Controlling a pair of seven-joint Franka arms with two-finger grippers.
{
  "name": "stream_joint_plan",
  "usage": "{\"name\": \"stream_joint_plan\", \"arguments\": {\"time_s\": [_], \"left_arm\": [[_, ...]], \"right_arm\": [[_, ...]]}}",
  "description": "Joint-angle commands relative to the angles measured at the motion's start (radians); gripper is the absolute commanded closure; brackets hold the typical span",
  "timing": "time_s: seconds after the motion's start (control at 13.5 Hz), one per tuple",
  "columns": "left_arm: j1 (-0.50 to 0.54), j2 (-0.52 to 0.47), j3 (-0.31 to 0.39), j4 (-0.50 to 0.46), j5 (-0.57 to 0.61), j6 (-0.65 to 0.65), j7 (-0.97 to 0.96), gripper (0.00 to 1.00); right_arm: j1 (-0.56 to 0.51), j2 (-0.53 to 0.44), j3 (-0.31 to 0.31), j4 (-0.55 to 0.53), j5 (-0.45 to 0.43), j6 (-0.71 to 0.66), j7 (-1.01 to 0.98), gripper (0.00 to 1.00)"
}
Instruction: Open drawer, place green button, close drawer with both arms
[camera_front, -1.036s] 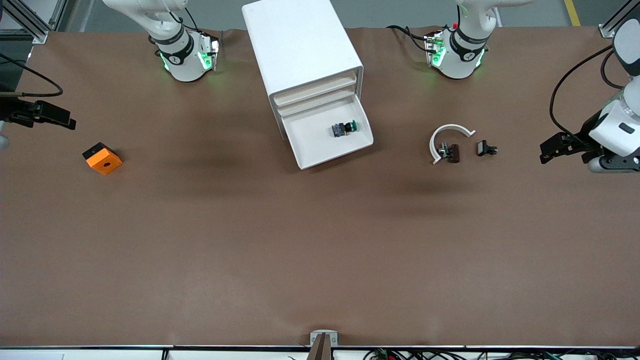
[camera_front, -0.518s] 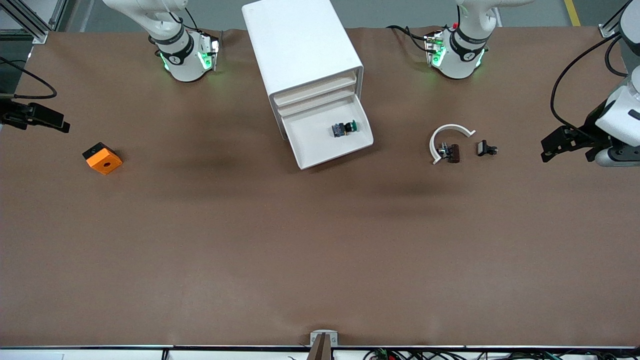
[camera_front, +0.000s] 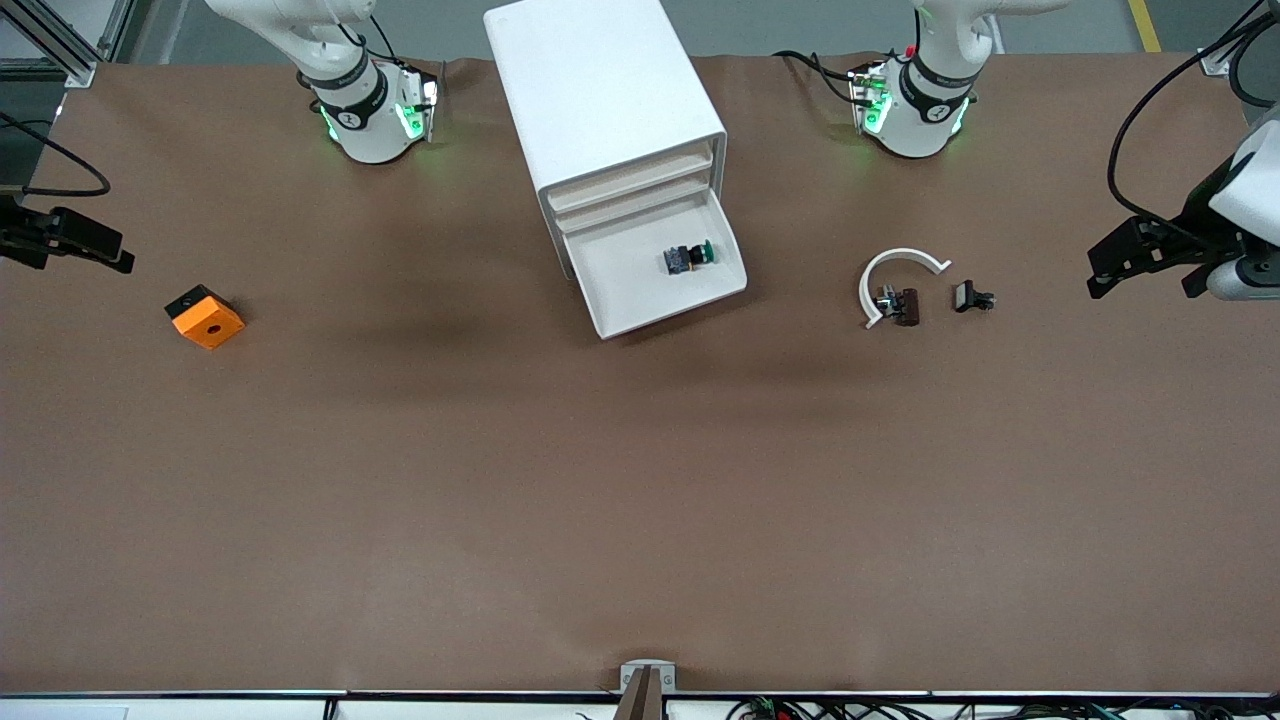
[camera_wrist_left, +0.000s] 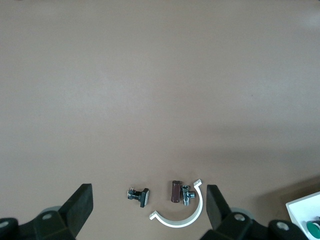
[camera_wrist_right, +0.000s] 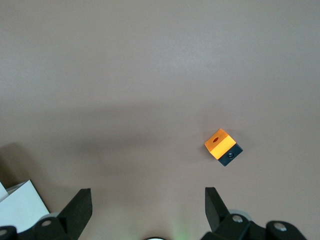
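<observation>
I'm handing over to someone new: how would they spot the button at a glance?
Find the big white cabinet between the two arm bases; its lowest drawer is pulled open. The button lies inside it, the only thing there: a round green cap on a dark blocky body, unlike the orange block or the white-banded clips out on the table.

drawer (camera_front: 655, 285) top open | cabinet (camera_front: 603, 105) blocks rear | front approach unobstructed

Two robot arms w/ two grippers: left gripper (camera_front: 1100, 268), right gripper (camera_front: 118, 255). One white cabinet (camera_front: 600, 95) w/ three drawer fronts; one drawer (camera_front: 655, 285) open. One green-capped button (camera_front: 690, 257). One orange block (camera_front: 204, 316). Two small dark clips: clip w/ white curved band (camera_front: 897, 290), plain clip (camera_front: 972, 297). One brown table (camera_front: 640, 500).
</observation>
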Motion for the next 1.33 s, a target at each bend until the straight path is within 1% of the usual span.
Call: {"name": "stream_joint_plan", "arguments": {"time_s": [0.0,0.22,0.37,0.59,0.89,1.11,1.26], "left_arm": [[-0.017,-0.012,0.021,0.007,-0.013,-0.030,-0.006,0.00],[-0.002,-0.027,0.020,0.007,-0.040,-0.032,-0.008,0.00],[0.007,-0.030,0.020,0.007,-0.040,-0.035,-0.008,0.00],[0.007,-0.032,0.020,0.006,-0.040,-0.068,-0.006,0.00],[0.003,-0.030,0.011,0.006,-0.042,-0.070,-0.008,0.00],[-0.004,-0.015,0.009,0.003,-0.043,-0.064,-0.012,0.00],[-0.008,0.008,0.008,-0.012,-0.077,-0.052,-0.023,0.00]], "right_arm": [[-0.014,-0.075,0.012,-0.041,0.006,0.014,-0.015,0.00],[-0.029,-0.171,0.006,-0.128,0.006,0.016,-0.015,0.00],[-0.032,-0.207,0.007,-0.148,0.006,0.008,-0.015,0.00],[-0.022,-0.221,0.017,-0.144,0.004,0.002,-0.015,0.00],[-0.025,-0.216,0.006,-0.144,0.004,-0.003,-0.015,0.00],[-0.023,-0.215,0.009,-0.142,-0.016,-0.015,-0.001,0.00],[-0.026,-0.207,0.007,-0.133,-0.005,-0.010,-0.001,0.00]]}}
